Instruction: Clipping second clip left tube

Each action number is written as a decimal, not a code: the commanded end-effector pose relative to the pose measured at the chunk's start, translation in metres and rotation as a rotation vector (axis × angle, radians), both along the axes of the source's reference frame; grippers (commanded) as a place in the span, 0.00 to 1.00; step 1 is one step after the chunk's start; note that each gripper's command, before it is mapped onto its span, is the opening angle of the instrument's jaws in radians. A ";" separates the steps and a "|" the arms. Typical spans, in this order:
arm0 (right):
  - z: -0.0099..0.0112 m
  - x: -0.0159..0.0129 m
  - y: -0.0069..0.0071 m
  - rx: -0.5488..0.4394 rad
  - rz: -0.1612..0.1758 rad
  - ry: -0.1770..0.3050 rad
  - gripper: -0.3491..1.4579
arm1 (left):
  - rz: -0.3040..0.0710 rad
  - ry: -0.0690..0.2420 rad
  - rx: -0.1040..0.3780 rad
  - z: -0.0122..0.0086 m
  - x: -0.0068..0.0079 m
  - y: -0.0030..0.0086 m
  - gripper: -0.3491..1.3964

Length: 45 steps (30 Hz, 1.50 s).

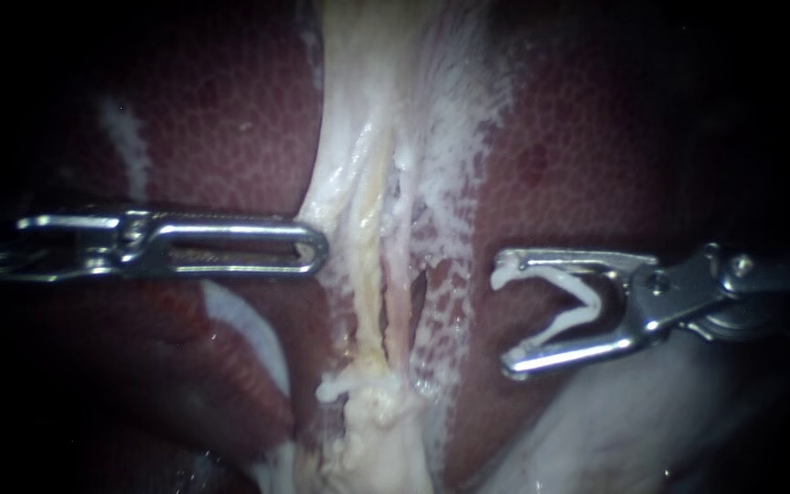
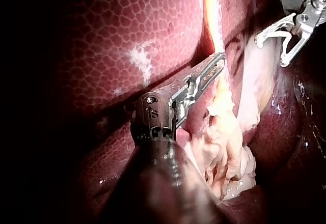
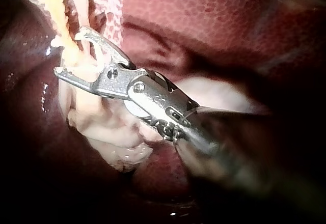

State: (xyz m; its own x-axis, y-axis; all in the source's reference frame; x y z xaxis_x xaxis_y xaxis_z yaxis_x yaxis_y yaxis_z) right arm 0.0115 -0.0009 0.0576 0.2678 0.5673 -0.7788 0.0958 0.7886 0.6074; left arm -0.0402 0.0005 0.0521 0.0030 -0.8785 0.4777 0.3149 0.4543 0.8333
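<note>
A pale strand of tissue runs down the middle of the liver [image 1: 230, 110]. Two thin tubes lie in it side by side: a yellowish left tube [image 1: 372, 265] and a pinkish right tube [image 1: 401, 297]. My left instrument [image 1: 320, 247] has its slotted jaws shut, their tip against the strand's left edge; the left wrist view shows this tip [image 2: 219, 60] touching the yellow tube. My right instrument [image 1: 505, 320] stands right of the tubes and apart from them. Its jaws are spread wide, with an open white clip [image 1: 571, 306] held between them.
Frayed whitish tissue [image 1: 372, 430] bunches at the strand's lower end. A pale smooth bulge [image 1: 614, 421] lies under my right instrument's shaft. White filmy webbing [image 1: 450, 183] covers the liver beside the right tube. Dark red liver fills both sides.
</note>
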 end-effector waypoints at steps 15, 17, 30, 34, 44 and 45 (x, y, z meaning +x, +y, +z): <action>0.0064 0.0064 -0.0033 0.062 -0.023 0.008 0.52 | -0.004 -0.011 0.006 -0.0014 0.0004 -0.0004 0.00; 0.0068 0.0064 -0.0033 0.060 -0.023 0.008 0.52 | -0.004 -0.011 0.006 -0.0014 0.0004 -0.0005 0.00; 0.0092 0.0096 -0.0048 0.069 -0.050 0.023 0.52 | -0.005 -0.011 0.005 -0.0015 0.0003 -0.0007 0.00; 0.0094 0.0110 -0.0056 0.085 -0.073 0.035 0.52 | -0.004 -0.011 0.005 -0.0015 0.0003 -0.0007 0.00; 0.0083 0.0113 -0.0055 0.094 -0.093 0.048 0.52 | -0.005 -0.011 0.004 -0.0014 0.0002 -0.0007 0.00; 0.0084 0.0113 -0.0055 0.100 -0.092 0.046 0.52 | -0.005 -0.011 0.004 -0.0013 0.0001 -0.0007 0.00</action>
State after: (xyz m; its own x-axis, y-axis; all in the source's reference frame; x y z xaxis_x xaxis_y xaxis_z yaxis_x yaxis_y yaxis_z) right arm 0.0230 -0.0063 0.0660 0.2882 0.6181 -0.7314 0.1935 0.7104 0.6766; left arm -0.0401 -0.0002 0.0508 -0.0062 -0.8805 0.4739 0.3083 0.4492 0.8386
